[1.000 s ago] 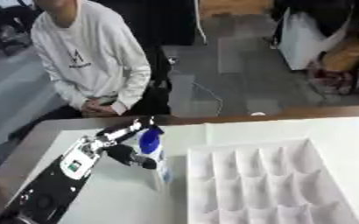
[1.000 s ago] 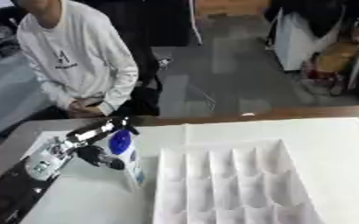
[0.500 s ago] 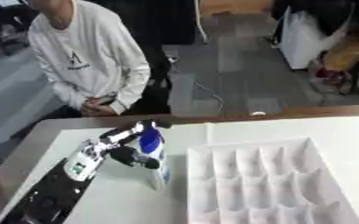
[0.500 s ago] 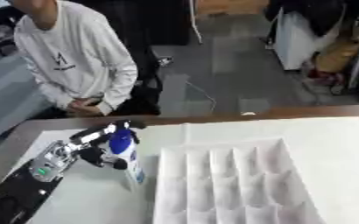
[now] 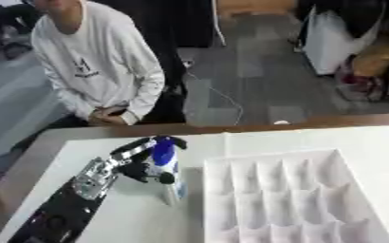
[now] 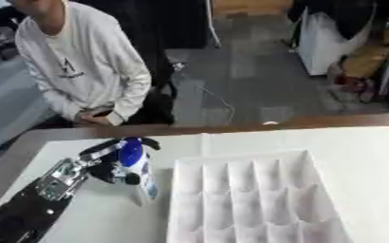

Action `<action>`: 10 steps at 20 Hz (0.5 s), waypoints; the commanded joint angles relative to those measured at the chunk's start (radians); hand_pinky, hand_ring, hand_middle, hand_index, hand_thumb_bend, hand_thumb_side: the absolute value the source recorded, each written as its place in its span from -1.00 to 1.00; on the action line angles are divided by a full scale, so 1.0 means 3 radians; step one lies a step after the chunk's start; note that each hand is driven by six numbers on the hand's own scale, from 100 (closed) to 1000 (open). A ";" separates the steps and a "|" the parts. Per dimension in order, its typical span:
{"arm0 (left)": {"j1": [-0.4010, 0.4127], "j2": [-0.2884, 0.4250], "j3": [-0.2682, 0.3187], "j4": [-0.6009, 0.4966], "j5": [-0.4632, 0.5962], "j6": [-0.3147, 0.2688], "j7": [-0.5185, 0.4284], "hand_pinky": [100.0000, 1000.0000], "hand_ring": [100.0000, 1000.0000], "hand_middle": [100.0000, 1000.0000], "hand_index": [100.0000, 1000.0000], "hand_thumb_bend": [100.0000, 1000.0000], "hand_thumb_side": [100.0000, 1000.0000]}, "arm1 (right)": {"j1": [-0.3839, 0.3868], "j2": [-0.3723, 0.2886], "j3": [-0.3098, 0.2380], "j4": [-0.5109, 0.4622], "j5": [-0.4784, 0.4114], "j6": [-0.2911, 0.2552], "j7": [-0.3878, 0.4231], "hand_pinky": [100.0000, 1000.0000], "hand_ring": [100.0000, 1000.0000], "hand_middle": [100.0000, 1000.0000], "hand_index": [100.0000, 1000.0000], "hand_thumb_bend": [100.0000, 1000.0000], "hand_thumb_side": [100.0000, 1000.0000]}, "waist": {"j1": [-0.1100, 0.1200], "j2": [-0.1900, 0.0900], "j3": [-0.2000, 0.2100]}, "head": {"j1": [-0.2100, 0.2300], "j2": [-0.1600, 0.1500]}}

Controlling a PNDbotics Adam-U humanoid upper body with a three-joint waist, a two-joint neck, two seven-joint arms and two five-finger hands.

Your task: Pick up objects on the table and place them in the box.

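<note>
Curling its fingers and thumb round the blue-capped bottle [image 5: 168, 171], the left hand [image 5: 140, 163] is closing on it as it stands upright on the table [image 5: 115, 218], just left of the box [image 5: 289, 199], so the placing move runs rightward; no right hand shows.

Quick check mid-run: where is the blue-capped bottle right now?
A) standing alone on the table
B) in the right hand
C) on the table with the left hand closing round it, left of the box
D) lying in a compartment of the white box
C: the left hand is curling round the blue-capped bottle, which is left of the white box, not in it.
</note>
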 commanded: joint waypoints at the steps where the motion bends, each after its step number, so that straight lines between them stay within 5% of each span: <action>1: -0.0036 0.0065 0.0046 -0.0020 0.0041 -0.0534 -0.0510 0.34 -0.39 0.44 0.69 0.80 -0.05 | -0.0059 -0.0028 -0.0015 -0.0051 -0.0016 -0.0005 0.0011 -0.34 -0.09 -0.03 0.23 -0.53 0.79 | -0.0014 -0.0050 0.0000 | 0.0028 -0.0035; 10: -0.0035 0.0050 0.0039 -0.0002 0.0066 -0.0419 -0.0407 0.03 -0.58 0.18 0.27 0.25 -0.13 | -0.0059 -0.0027 -0.0013 -0.0051 -0.0021 -0.0006 0.0020 -0.34 -0.09 -0.03 0.23 -0.54 0.78 | -0.0018 -0.0050 0.0005 | 0.0021 -0.0028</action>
